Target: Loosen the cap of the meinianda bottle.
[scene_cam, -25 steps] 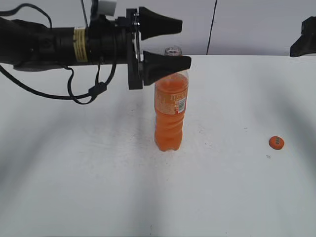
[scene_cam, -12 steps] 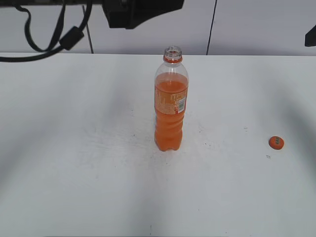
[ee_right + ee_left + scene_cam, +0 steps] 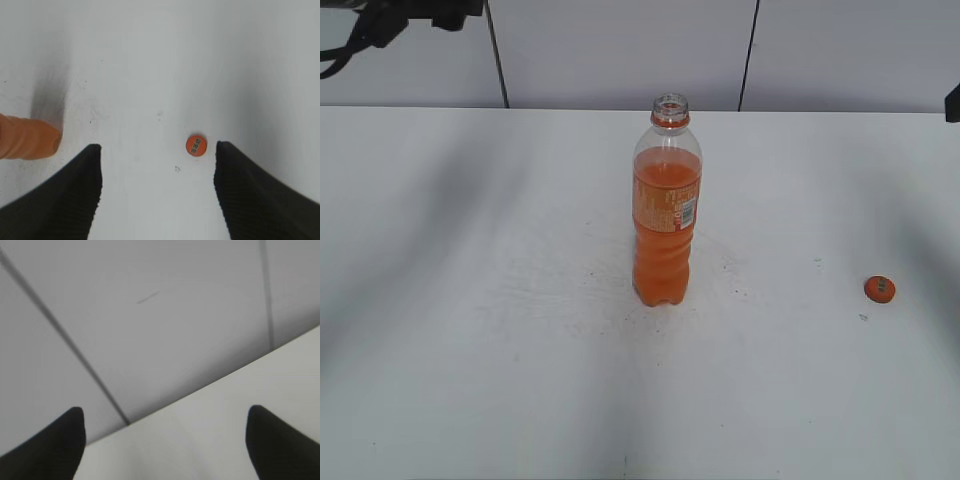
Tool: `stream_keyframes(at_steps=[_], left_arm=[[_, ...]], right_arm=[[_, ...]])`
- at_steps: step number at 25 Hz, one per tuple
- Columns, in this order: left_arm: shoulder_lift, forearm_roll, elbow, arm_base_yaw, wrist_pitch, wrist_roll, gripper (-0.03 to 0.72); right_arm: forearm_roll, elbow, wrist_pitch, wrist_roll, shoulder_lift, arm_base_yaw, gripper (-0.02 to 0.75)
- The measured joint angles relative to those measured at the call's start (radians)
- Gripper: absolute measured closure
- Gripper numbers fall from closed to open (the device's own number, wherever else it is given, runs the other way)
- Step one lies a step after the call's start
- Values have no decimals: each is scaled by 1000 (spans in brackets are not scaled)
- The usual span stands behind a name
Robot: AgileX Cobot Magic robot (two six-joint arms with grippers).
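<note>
The meinianda bottle (image 3: pixel 666 215) stands upright in the middle of the white table (image 3: pixel 470 300), its mouth open and its orange neck ring showing. Its base shows at the left edge of the right wrist view (image 3: pixel 27 137). The orange cap (image 3: pixel 880 289) lies flat on the table to the right, apart from the bottle; it also shows in the right wrist view (image 3: pixel 196 145). My left gripper (image 3: pixel 162 415) is open and empty, high up and facing the back wall. My right gripper (image 3: pixel 157 150) is open and empty above the table, with the cap just inside its right finger.
A grey panelled wall (image 3: pixel 620 50) rises behind the table's far edge. Part of the left arm (image 3: pixel 390 15) shows at the top left corner. A dark bit of the right arm (image 3: pixel 953 100) shows at the right edge.
My left arm has drawn back from the bottle's neck, up and to the left, almost out of the exterior view. The bottle and the cap have not moved.
</note>
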Motion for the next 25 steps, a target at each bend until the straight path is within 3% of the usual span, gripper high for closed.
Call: stream_keyframes(at_steps=[2,9,14,18,21,25], left_arm=[[1,-171,8,0,90,70,97],[1,-836,9,0,385,577,98],[3,-1165,9,40,577,891,99],[3,-1314,9,151,736,1036,104],[3,-1338,9,221,839,1066,108],[3,-1343,9,264,939,1093,109]], right_arm=[[1,0,27,0,-5,0,214],[1,0,94,0,-27,0,214],[-4,0,176,-12,-28,0,214],[-8,0,240,-15,-28,0,214],[-9,0,279,-15,-28,0,214],[-12,0,326,-15,-28,0,214]])
